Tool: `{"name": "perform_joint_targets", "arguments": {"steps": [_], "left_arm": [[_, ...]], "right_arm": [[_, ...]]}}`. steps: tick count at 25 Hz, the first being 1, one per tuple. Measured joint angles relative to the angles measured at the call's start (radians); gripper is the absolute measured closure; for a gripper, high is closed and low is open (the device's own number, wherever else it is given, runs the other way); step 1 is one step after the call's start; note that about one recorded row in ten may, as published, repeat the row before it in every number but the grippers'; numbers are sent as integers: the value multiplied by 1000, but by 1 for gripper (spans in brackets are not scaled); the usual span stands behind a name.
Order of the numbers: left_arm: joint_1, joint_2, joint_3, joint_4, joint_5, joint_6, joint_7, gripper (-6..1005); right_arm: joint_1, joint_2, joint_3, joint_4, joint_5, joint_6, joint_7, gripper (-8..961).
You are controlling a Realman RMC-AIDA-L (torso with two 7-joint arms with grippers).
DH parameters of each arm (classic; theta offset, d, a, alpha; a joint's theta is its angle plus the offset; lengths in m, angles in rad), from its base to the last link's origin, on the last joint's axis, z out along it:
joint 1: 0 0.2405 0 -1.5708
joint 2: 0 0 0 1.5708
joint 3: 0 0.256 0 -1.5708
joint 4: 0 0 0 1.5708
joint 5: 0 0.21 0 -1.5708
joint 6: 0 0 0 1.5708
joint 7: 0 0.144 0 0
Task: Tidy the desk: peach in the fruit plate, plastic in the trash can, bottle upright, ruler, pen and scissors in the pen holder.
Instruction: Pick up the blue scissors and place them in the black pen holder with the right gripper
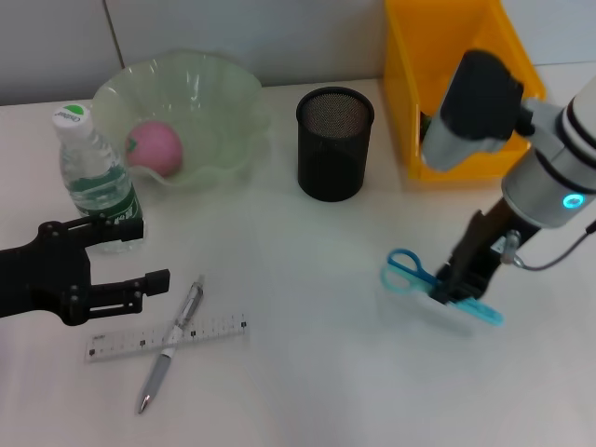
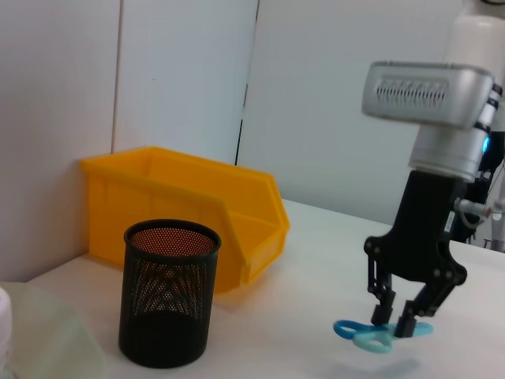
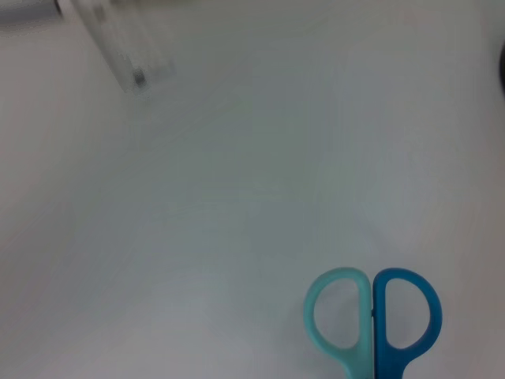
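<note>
- Head view, nearest edge: a silver pen (image 1: 171, 345) lies crossed over a clear ruler (image 1: 166, 337) on the white desk (image 1: 307, 372); the two touch where they cross. Printed graduations show on the ruler, but no figures can be read.
- Left gripper (image 1: 149, 251): black, reaching in level from the left edge, fingers spread apart and holding nothing. Its upper finger sits just in front of the water bottle (image 1: 96, 181).
- Water bottle: upright, white cap, green-and-white label; the label text is not legible.
- Right gripper (image 1: 456, 284): pointing steeply down from a grey-and-white wrist with a lit cyan ring. The left wrist view shows its black fingers closed around the blue scissors (image 1: 438, 284) near the pivot.
- Scissors: held just above the desk surface on the right side, one handle loop light teal, the other darker blue, loops toward the robot's left.
- Mid-desk: black mesh pen holder (image 1: 334, 142), upright.
- Far left: pale green fruit plate (image 1: 223, 102) with wavy rim, pink peach (image 1: 154, 147) inside.
- Far right: yellow bin (image 1: 447, 47) against the wall.
</note>
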Motion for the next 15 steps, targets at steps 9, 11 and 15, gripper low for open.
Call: {"name": "perform_joint_targets", "arguments": {"steps": [9, 11, 15], "left_arm": [[-4, 0, 3, 0, 0, 0, -1, 184], [-4, 0, 3, 0, 0, 0, -1, 184], [-5, 0, 4, 0, 0, 1, -1, 184]], "right_arm": [[-49, 0, 161, -88, 214, 26, -96, 740], [-62, 0, 198, -95, 279, 38, -125, 739], [-95, 1, 246, -97, 405, 93, -192, 738]]}}
